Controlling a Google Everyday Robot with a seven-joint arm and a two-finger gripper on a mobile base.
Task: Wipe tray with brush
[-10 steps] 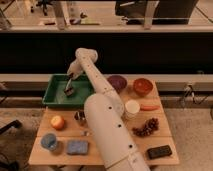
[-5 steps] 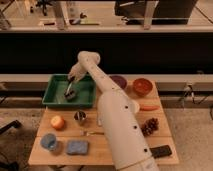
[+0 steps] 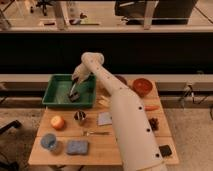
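The green tray [image 3: 56, 91] sits at the back left of the wooden table. My gripper [image 3: 75, 90] reaches down into the tray's right half, at the end of the white arm that crosses the table from the front right. It is shut on the small dark brush [image 3: 74, 96], whose head rests on the tray floor just below the fingers. The brush's handle is mostly visible below the gripper.
A red-orange bowl [image 3: 142, 86] stands at the back right, with a dark purple bowl [image 3: 121, 80] partly behind the arm. In front of the tray are an orange fruit [image 3: 57, 122], a metal cup [image 3: 80, 117], a fork [image 3: 96, 133], a blue sponge [image 3: 77, 147] and a grey cloth [image 3: 105, 118].
The gripper with the brush has moved slightly to the right inside the tray, from its back left part toward its right half. The arm has swung with it.
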